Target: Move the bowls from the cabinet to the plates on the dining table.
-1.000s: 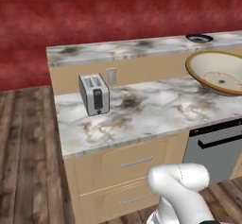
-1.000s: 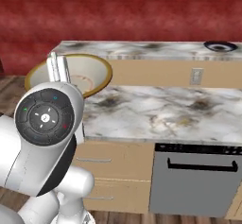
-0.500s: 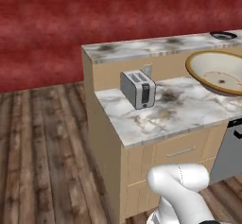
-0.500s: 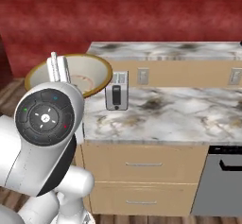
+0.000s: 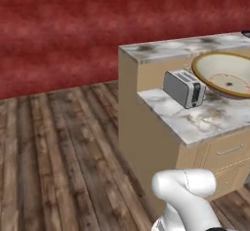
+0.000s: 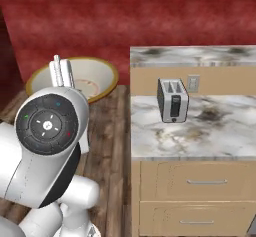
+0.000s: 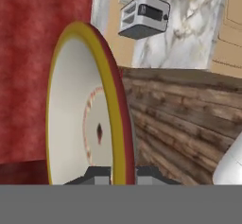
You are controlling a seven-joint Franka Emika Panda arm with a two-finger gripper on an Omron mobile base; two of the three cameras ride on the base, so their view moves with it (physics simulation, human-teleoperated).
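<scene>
My gripper [image 7: 120, 173] is shut on the rim of the wide, shallow bowl [image 7: 80, 119], cream inside with a tan-yellow rim, held on edge in the hand view. The same bowl [image 5: 223, 74] hangs at the right over the lower counter in the left base view. In the right base view the bowl [image 6: 90, 78] sits behind my arm, with the gripper [image 6: 62, 72] on its near rim. The dining table [image 5: 185, 47] is the taller marble-topped counter with beige sides, and its top [image 6: 200, 55] runs behind the toaster. A dark plate edge [image 5: 245, 33] peeks in at the far right. The cabinet is out of view.
A silver toaster [image 5: 184, 88] [image 6: 172, 100] [image 7: 144, 15] stands on the lower marble counter [image 6: 210, 128], which has drawers [image 6: 205, 182] below. Wooden floor [image 5: 58, 152] stretches to the left, and a red wall [image 5: 73, 25] closes the back.
The whole scene has slid to the right in both base views, so the base has moved. More floor and wall show on the left. The bowl stays in my shut gripper.
</scene>
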